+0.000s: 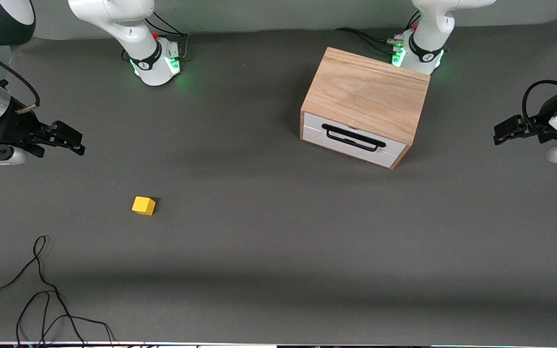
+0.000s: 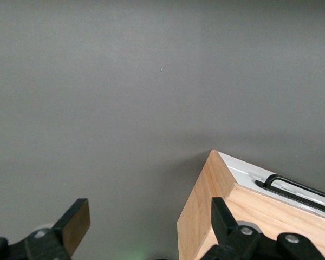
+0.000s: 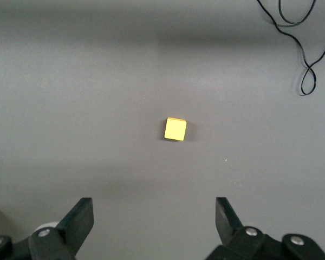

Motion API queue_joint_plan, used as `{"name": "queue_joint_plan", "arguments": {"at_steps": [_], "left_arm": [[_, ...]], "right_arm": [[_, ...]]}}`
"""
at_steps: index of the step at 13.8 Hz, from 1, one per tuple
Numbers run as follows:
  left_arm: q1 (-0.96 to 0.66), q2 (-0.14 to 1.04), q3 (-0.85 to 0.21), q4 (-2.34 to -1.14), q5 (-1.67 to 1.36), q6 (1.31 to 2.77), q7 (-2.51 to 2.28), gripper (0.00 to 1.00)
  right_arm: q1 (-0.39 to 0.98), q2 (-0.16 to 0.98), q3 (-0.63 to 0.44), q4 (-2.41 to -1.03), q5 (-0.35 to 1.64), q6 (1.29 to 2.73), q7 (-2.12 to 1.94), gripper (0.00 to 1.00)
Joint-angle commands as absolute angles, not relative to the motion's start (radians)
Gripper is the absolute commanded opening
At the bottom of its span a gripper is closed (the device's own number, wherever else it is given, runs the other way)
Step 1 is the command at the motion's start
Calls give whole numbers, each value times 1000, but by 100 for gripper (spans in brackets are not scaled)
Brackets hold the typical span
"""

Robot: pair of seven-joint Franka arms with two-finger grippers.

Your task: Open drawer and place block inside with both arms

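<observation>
The light wooden box (image 1: 368, 92) stands toward the left arm's end of the table. Its drawer (image 1: 351, 145) is shut, with the white front and black bar handle (image 1: 353, 137) facing the front camera. The box (image 2: 206, 216) and handle (image 2: 300, 189) also show in the left wrist view. The yellow block (image 1: 143, 205) lies on the grey table toward the right arm's end, and it also shows in the right wrist view (image 3: 175, 129). My left gripper (image 1: 501, 134) (image 2: 150, 222) is open and empty, beside the box. My right gripper (image 1: 76, 141) (image 3: 154, 216) is open and empty, apart from the block.
A loose black cable (image 1: 41, 290) lies near the table's front edge at the right arm's end, and it also shows in the right wrist view (image 3: 306, 49). The two arm bases (image 1: 155, 60) (image 1: 418, 53) stand along the table's back edge, the left one close to the box.
</observation>
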State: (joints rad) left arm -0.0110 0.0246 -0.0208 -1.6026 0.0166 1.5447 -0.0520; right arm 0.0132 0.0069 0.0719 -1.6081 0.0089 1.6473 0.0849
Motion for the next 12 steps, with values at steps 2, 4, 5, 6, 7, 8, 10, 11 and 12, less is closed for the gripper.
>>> {"name": "queue_joint_plan", "arguments": {"at_steps": [2,4,5,6,7,8,10,11,12], "left_arm": [[-26,-2,-12,-1620,26,1537,-49,100],[-26,-2,-12,-1620,26,1537,-51,100],[-26,0,-12,-1620,26,1537,-51,100],[-26,0,-12,-1620,26,1537,-52,100],[-26,2,-12,-1621,26,1536,-54,100],[-28,3,-12,-1620,17,1536,-66,100],[-29,0,-44,-1618,12,1519,-185,100],[-28,2,-82,-1606,8,1503,-275,100],[-29,2,-128,-1602,-1,1496,-405,100]], "right_arm": [[18,17,69,-1594,26,1640,109,100],[17,17,71,-1592,26,1640,107,100],[18,17,71,-1592,26,1641,97,100],[17,18,71,-1592,26,1644,97,100],[18,28,71,-1594,26,1647,97,100],[18,37,71,-1598,26,1652,98,100],[20,66,71,-1604,26,1661,101,100],[20,80,72,-1618,26,1676,103,100],[20,89,72,-1638,26,1701,103,100]]}}
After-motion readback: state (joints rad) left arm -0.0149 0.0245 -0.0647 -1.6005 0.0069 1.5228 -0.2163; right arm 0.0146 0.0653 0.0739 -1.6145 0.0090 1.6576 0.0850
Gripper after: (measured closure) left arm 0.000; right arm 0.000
